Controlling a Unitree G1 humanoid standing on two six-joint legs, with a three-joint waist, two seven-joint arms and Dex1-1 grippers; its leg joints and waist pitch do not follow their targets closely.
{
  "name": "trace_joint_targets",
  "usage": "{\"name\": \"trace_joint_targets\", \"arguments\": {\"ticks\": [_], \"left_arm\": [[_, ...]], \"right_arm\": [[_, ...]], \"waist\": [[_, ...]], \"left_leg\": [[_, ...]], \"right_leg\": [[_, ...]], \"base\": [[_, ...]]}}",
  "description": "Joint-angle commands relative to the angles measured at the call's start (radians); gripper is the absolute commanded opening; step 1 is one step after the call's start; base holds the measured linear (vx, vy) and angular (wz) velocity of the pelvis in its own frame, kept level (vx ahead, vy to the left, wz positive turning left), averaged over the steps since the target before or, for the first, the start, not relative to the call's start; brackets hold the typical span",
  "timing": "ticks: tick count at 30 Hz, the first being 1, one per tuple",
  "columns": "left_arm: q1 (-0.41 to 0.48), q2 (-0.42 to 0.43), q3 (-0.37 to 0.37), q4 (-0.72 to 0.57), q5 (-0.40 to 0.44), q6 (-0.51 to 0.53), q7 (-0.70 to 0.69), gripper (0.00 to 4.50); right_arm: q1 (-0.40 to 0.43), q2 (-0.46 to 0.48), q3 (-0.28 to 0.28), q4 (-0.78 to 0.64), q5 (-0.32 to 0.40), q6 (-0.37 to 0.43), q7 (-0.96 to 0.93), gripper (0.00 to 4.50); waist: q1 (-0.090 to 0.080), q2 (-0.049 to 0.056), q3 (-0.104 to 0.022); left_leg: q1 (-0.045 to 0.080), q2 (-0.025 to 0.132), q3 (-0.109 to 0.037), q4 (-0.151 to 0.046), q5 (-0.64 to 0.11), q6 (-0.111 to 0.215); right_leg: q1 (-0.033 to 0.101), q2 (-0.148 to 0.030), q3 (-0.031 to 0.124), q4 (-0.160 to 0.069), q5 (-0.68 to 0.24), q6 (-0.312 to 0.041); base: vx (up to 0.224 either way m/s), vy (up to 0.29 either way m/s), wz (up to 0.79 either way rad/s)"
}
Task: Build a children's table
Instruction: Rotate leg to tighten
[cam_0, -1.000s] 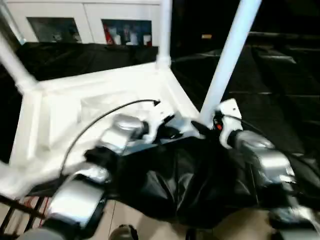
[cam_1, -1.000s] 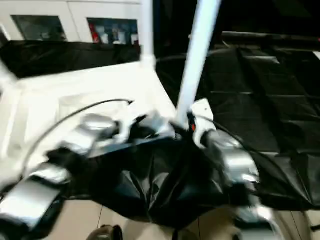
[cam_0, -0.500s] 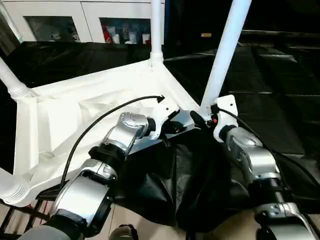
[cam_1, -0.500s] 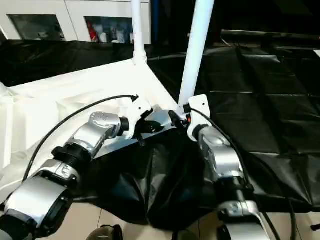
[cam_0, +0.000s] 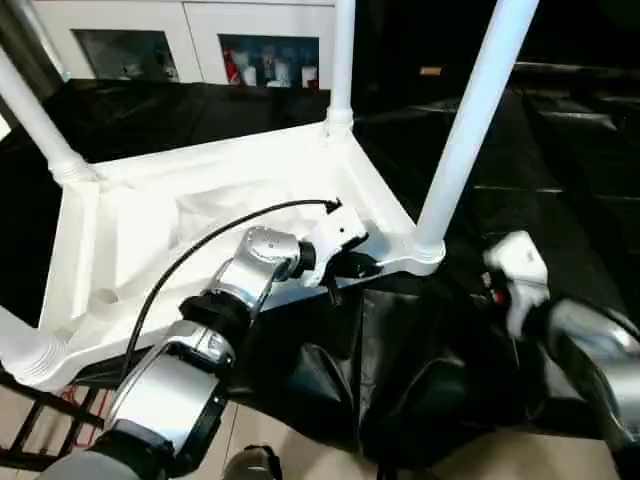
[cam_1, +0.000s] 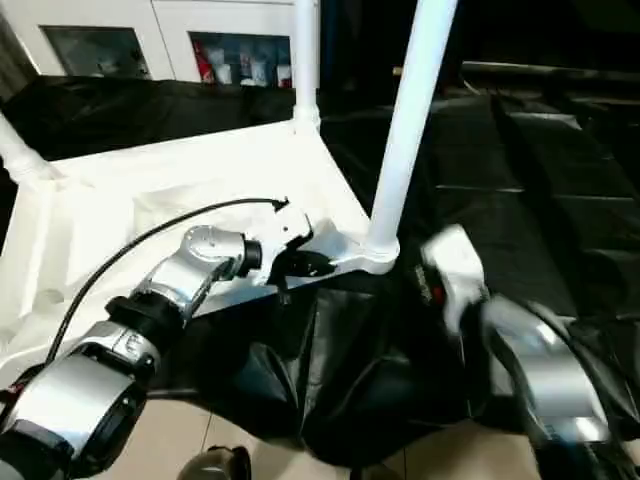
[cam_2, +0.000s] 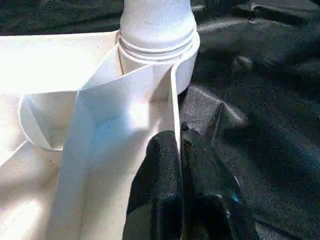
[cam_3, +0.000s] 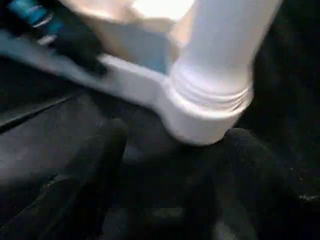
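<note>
The white tabletop (cam_0: 220, 190) lies underside up on the black-draped table, and its ribs show. White legs stand in its corner sockets: one at the near right (cam_0: 470, 110), one at the far right (cam_0: 342, 60), one at the far left (cam_0: 35, 110). The near left socket (cam_0: 25, 355) also holds a leg's base. My left gripper (cam_2: 179, 140) is shut on the tabletop's thin front rim (cam_2: 174, 100), just short of the near right socket (cam_2: 157, 45). My right gripper (cam_3: 175, 145) is open, its fingers (cam_3: 107, 150) wide apart in front of that socket (cam_3: 210, 115) and not touching it.
Black cloth (cam_0: 420, 380) hangs over the work table's front edge toward the floor. White cabinets with glass doors (cam_0: 270, 60) stand behind. A dark rack (cam_0: 40, 440) shows at the lower left. A black cable (cam_0: 230, 225) arcs over my left forearm.
My right gripper has drawn back from the base of the near right leg, toward me and to the right. The left gripper stays on the rim. The camera has shifted.
</note>
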Motion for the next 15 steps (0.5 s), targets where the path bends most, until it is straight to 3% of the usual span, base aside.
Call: {"name": "trace_joint_targets", "arguments": {"ticks": [1,3,4,5,6,9,11,15], "left_arm": [[0.000,-0.011,-0.002,-0.030,-0.019,-0.048,-0.036,0.00],[0.003,-0.010,-0.001,-0.033,-0.020,-0.050,-0.043,0.00],[0.012,-0.007,-0.004,-0.045,-0.022,-0.053,-0.060,0.00],[0.015,-0.005,-0.007,-0.048,-0.022,-0.056,-0.067,0.00],[0.020,-0.002,-0.010,-0.053,-0.020,-0.061,-0.068,0.00],[0.031,0.002,-0.016,-0.064,-0.020,-0.063,-0.080,0.00],[0.040,0.006,-0.019,-0.071,-0.019,-0.061,-0.089,0.00],[0.043,0.012,-0.019,-0.073,-0.017,-0.059,-0.092,0.00]], "right_arm": [[0.006,-0.009,-0.002,-0.034,0.013,-0.001,0.023,3.55],[0.016,-0.014,-0.002,-0.044,0.022,0.000,0.028,3.55],[0.027,-0.018,-0.005,-0.061,0.033,-0.006,0.029,3.55],[0.033,-0.021,-0.007,-0.071,0.039,-0.008,0.030,3.55],[0.036,-0.022,-0.008,-0.078,0.036,-0.008,0.023,3.55],[0.036,-0.021,-0.003,-0.081,0.022,-0.009,0.007,3.55],[0.026,-0.003,-0.027,-0.080,0.053,0.022,0.002,3.55],[0.012,0.004,-0.048,-0.081,0.083,0.045,0.003,3.95]], "waist": [[-0.003,-0.021,-0.077],[-0.005,-0.022,-0.076],[-0.007,-0.031,-0.071],[-0.003,-0.027,-0.071],[-0.006,-0.034,-0.069],[-0.006,-0.031,-0.068],[-0.008,-0.029,-0.066],[-0.008,-0.028,-0.066]], "left_leg": [[0.027,0.009,-0.011,-0.058,-0.335,0.079],[0.027,0.008,-0.012,-0.059,-0.339,0.074],[0.026,0.008,-0.010,-0.059,-0.341,0.076],[0.029,0.009,-0.012,-0.060,-0.340,0.077],[0.025,0.010,-0.012,-0.061,-0.337,0.079],[0.026,0.010,-0.012,-0.062,-0.335,0.078],[0.026,0.008,-0.013,-0.063,-0.346,0.076],[0.027,0.008,-0.014,-0.064,-0.354,0.069]], "right_leg": [[0.058,-0.039,0.024,-0.090,-0.432,-0.147],[0.056,-0.039,0.022,-0.092,-0.454,-0.139],[0.052,-0.038,0.023,-0.094,-0.460,-0.136],[0.051,-0.039,0.024,-0.094,-0.476,-0.129],[0.052,-0.040,0.025,-0.093,-0.479,-0.124],[0.048,-0.041,0.025,-0.094,-0.491,-0.121],[0.048,-0.042,0.024,-0.098,-0.522,-0.110],[0.046,-0.041,0.022,-0.102,-0.541,-0.096]], "base": [[0.000,0.000,0.00],[0.000,0.000,0.00],[0.000,0.000,0.00],[0.000,0.000,0.00],[0.000,0.000,0.00],[0.000,0.000,0.00],[0.000,0.000,0.00],[0.000,0.000,0.00]]}}
